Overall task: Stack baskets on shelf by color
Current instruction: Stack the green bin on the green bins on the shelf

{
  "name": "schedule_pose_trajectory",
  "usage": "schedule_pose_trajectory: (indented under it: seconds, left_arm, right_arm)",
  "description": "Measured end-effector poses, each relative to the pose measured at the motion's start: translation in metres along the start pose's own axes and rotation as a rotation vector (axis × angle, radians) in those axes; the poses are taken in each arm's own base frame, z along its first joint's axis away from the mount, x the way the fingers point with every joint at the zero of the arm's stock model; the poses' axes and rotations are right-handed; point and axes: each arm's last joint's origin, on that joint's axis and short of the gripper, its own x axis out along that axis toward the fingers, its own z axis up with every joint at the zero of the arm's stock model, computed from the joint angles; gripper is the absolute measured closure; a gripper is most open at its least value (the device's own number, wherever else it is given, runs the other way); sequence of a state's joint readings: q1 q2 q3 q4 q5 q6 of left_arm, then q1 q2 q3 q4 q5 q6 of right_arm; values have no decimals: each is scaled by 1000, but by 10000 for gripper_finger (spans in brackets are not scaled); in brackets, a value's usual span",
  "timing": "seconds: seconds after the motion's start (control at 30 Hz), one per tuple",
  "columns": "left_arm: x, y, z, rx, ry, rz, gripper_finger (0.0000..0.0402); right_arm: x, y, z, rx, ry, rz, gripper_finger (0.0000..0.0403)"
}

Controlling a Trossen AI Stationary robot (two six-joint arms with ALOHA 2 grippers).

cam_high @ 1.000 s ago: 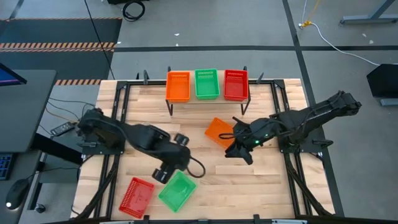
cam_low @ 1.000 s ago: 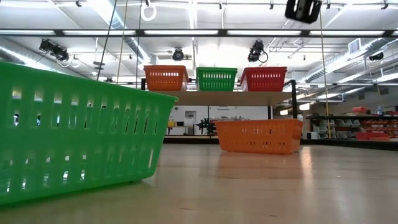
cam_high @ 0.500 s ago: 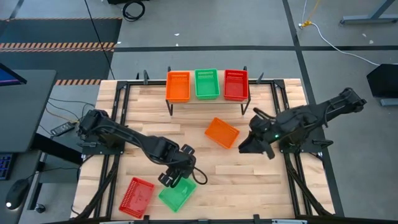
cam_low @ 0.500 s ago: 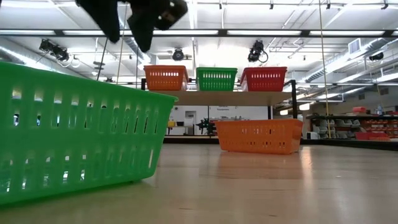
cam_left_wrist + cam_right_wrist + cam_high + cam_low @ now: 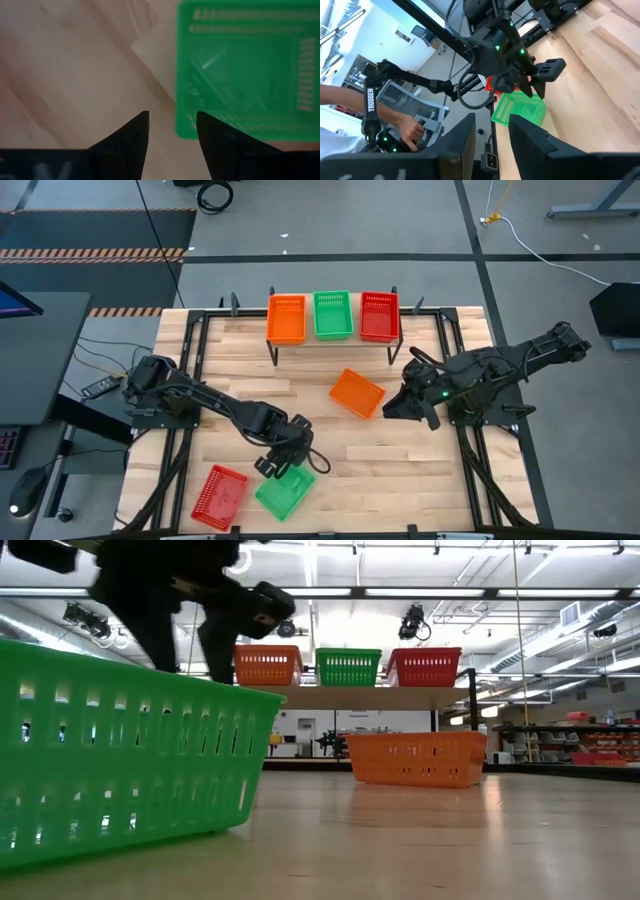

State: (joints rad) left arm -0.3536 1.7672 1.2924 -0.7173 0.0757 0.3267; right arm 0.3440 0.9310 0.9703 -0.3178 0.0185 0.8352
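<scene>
Over green basket point(image 5: 284, 489) rim: left pincer point(image 5: 276, 467), fingers apart.

Robotics lab — open hall with ceiling strip lights point(image 5: 300, 592) and grey floor around the wood-plank worktop point(image 5: 330, 440); cables point(image 5: 215, 194) and hazard tape point(image 5: 95, 252) beyond it.

Left gripper point(image 5: 278, 470) lower (at green basket point(image 5: 284, 489) rim).

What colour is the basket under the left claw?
Green basket; clearest in the high view, left claw above it.
</scene>
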Motion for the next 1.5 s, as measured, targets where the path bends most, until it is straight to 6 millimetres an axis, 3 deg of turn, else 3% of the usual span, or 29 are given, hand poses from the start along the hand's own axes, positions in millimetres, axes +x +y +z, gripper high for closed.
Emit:
schedule_pose_trajectory:
  seconds: [0.6,0.73,0.9,1.1,1.23,1.5]
  left_arm:
    - [2,5,4,55,-95,-45,230]
    - [14,10,1,36,-58,-62,230]
    - [34,11,-1,19,-18,-74,230]
    - [36,18,-1,-21,-39,-55,230]
    - [35,28,-5,-51,-37,-48,230]
    - [31,62,-21,-179,-19,21,230]
  right_arm:
    - [0,-3,-1,-27,22,-18,280]
    - [0,-5,5,56,-40,-46,273]
    - [0,-4,18,-84,-183,-49,258]
    - [-1,-4,40,-139,-394,-57,253]
    - [7,-15,37,-178,-309,-120,229]
    - [19,-29,28,-179,-191,-233,142]
